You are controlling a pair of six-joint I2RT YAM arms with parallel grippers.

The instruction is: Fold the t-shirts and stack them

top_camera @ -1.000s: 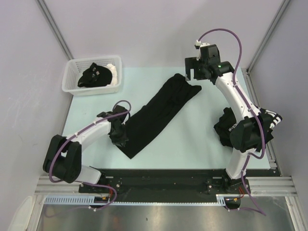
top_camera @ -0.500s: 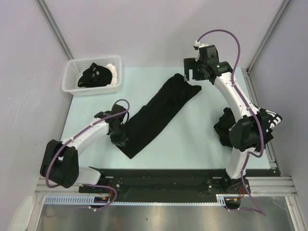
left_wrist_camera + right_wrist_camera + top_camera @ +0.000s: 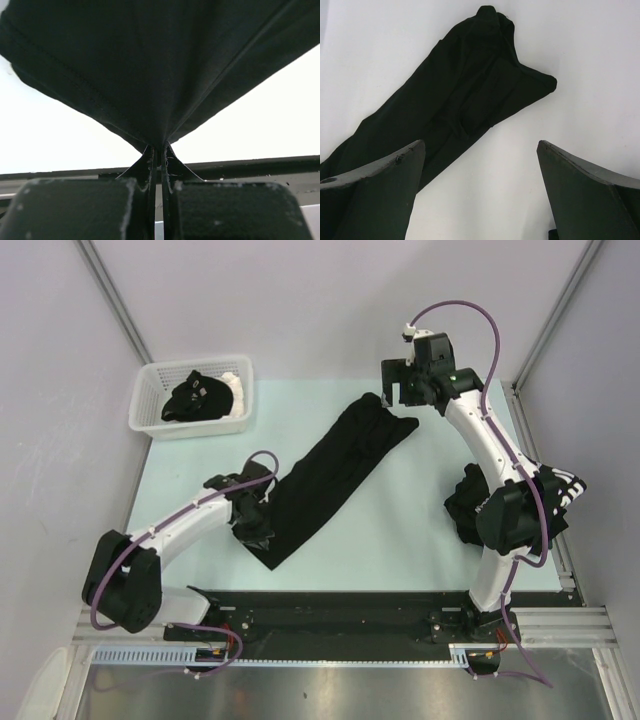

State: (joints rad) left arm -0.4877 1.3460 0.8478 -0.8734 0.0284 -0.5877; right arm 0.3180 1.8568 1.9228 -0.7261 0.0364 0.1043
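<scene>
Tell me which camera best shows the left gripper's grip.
Left wrist view: the left gripper is pinched shut on the black shirt. From above, the pinch is hidden; the right wrist view misses it.

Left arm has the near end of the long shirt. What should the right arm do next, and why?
Probably lower the right gripper onto the far end of the shirt and close. Its fingers are open and hold nothing, while the left gripper is shut on the near end; both ends likely need holding to fold.
</scene>
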